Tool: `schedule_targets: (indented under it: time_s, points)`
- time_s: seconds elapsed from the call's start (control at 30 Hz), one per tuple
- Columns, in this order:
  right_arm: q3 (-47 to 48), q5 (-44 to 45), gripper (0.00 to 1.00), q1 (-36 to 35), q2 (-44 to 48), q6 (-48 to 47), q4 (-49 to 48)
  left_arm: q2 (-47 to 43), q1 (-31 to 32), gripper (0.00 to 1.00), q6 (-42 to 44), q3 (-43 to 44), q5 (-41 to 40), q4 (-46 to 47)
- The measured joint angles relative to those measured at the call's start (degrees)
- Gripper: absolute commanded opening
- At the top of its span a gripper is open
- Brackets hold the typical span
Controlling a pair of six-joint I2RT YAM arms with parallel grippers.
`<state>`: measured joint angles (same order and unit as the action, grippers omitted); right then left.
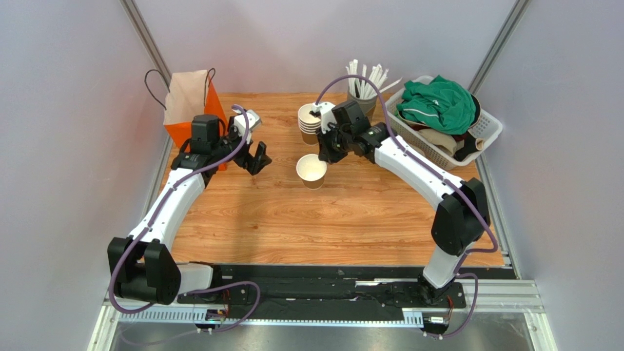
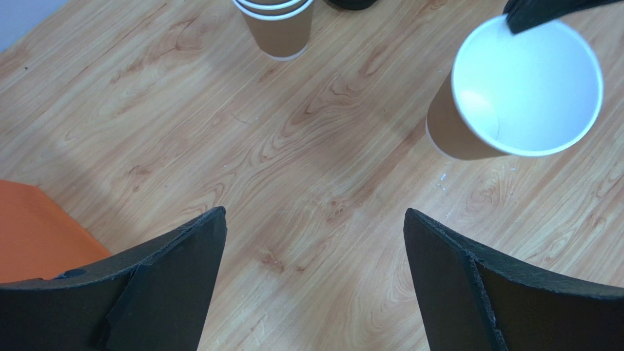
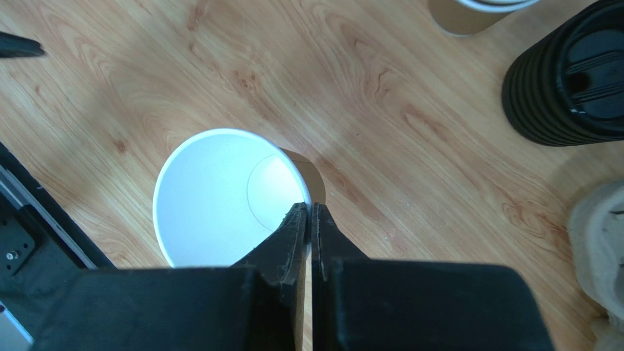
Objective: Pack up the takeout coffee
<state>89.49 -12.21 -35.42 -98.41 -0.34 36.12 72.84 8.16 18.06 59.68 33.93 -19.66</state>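
Upright near the middle of the wooden table: the takeout coffee cup, small, tan-brown paper outside, smooth cream-white inside, round mouth open to the top camera, thin rolled rim. Clamped on that rim at the cup's 1 o'clock: the right gripper, matte black fingers pressed together with only the paper wall between them, one inside the mouth, one outside. Not resting on the wood but held well off it. Near, at 12 o'clock from the cup: a stack of paper cups in the same brown, white rims nested. In the right wrist view, at 2 o'clock from the cup: a stack of black lids, ribbed down the side, glossy on top. At 9 o'clock, apart from the cup: the left gripper, jaws spread wide, wedge-shaped black fingers with bare wood grain between them. Beyond it at 10 o'clock: an orange bag, pale inside, dark cord handles, standing open. Farther back at 1 o'clock: a grey pot of white sticks. At 2 o'clock: a white slotted plastic basket heaped with crumpled green cloth.
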Motion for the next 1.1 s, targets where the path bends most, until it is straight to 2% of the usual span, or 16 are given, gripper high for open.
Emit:
schedule_targets:
  time_s: [0.23,0.7,1.1]
  points:
    - [-0.9,-0.46,0.03,-1.97,-4.44,-0.55,-2.03,-0.02,0.0,0.99,-0.2,-0.07,-1.07,0.24]
    - [-10.75,-2.1,0.03,-4.52,-4.57,-0.59,-7.89,0.0,0.0,0.99,-0.2,-0.09,-1.2,0.26]
    - [-14.91,-1.79,0.04,-4.52,-3.43,-0.59,-12.2,0.0,0.0,0.99,-0.2,-0.11,-1.07,0.26]
